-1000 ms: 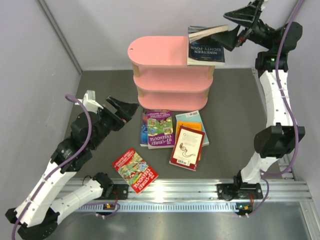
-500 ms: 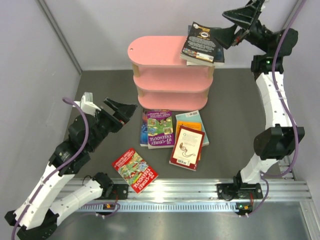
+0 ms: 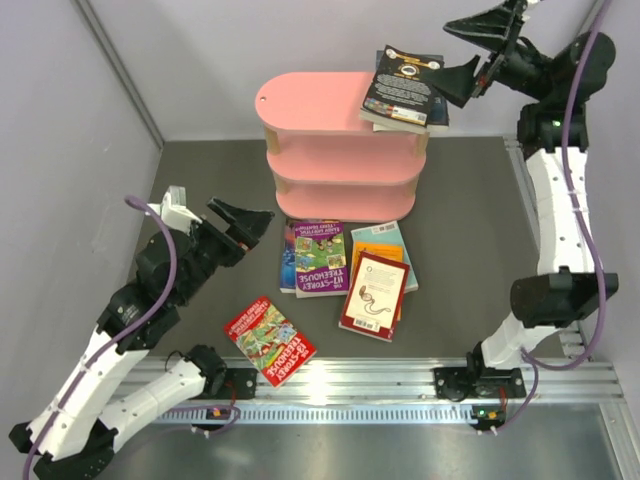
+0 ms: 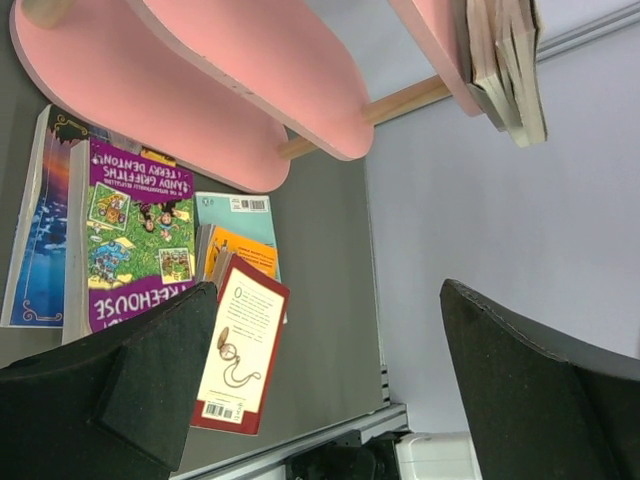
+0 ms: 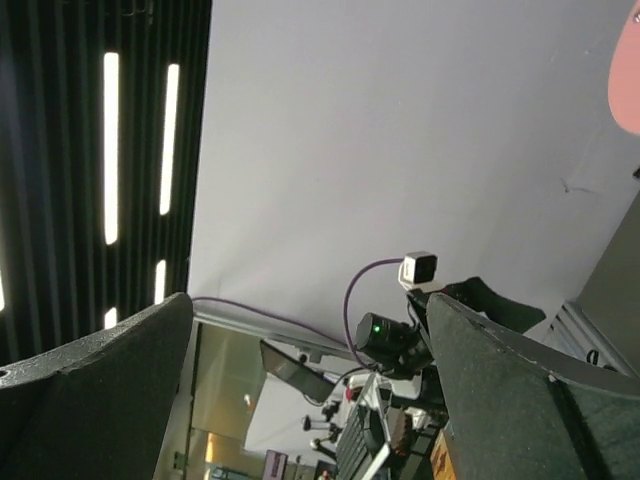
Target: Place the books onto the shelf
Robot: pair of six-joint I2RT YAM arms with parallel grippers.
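The pink shelf (image 3: 335, 150) stands at the back of the table. On the right end of its top board lie at least three stacked books, a dark cover (image 3: 403, 88) uppermost. My right gripper (image 3: 450, 48) hangs open just right of that stack, touching nothing; its wrist view shows the wall, my other arm and the room beyond between the jaws (image 5: 310, 380). On the table lie a purple-green book (image 3: 322, 258), a blue one (image 3: 289, 255), a teal one (image 3: 393, 238), an orange one (image 3: 375, 254), a maroon-and-cream one (image 3: 375, 293) and a red one (image 3: 270, 340). My left gripper (image 3: 255, 228) is open, left of the pile, holding nothing (image 4: 330, 390).
An aluminium rail (image 3: 400, 380) runs along the near edge with both arm bases on it. Grey walls close in the left, back and right sides. The dark mat (image 3: 460, 220) shows bare right of the book pile.
The dark book, propped up at my right gripper a second ago, has dropped flat onto the stack on the shelf top. The right gripper has drawn back slightly to the right. The left arm barely moved.
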